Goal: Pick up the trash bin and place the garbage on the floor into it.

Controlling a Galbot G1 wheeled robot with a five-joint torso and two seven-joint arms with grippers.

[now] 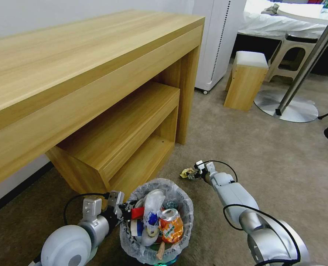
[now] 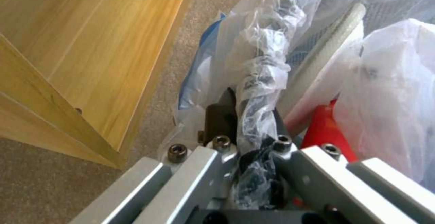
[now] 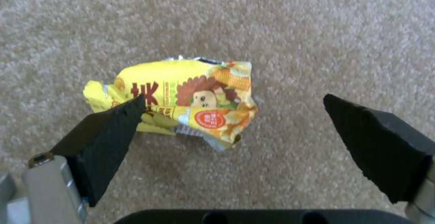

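Head view sets the trash bin [image 1: 156, 221] low and centre on the floor [image 1: 245, 147], just off the open corner of the wooden desk [image 1: 79, 66], whose lower shelf [image 1: 134, 122] ends right behind the bin. Its crinkly bag liner [image 1: 182, 201] folds over the rim, and inside lie an orange can [image 1: 170, 225], a red piece of packaging, a blue-and-white one and white wrappers [image 1: 151, 208]. From the left, the left gripper [image 1: 125, 211] meets the near rim; in the left wrist view its fingers [image 2: 220, 120] are pressed together on the rim and bunched liner [image 2: 263, 91], with the desk's side panel [image 2: 90, 54] close beside and a strip of carpet between. To the right of the bin, over open carpet, the right gripper [image 1: 196, 173] reaches down at a yellow wrapper [image 1: 187, 172]. Its wrist view shows the black pads [image 3: 113, 128] spread wide, one pad overlapping the wrapper's [image 3: 181, 98] edge, the other well clear over bare carpet. A small wooden stool [image 1: 245, 79] and a round table base [image 1: 286, 107] stand side by side behind.
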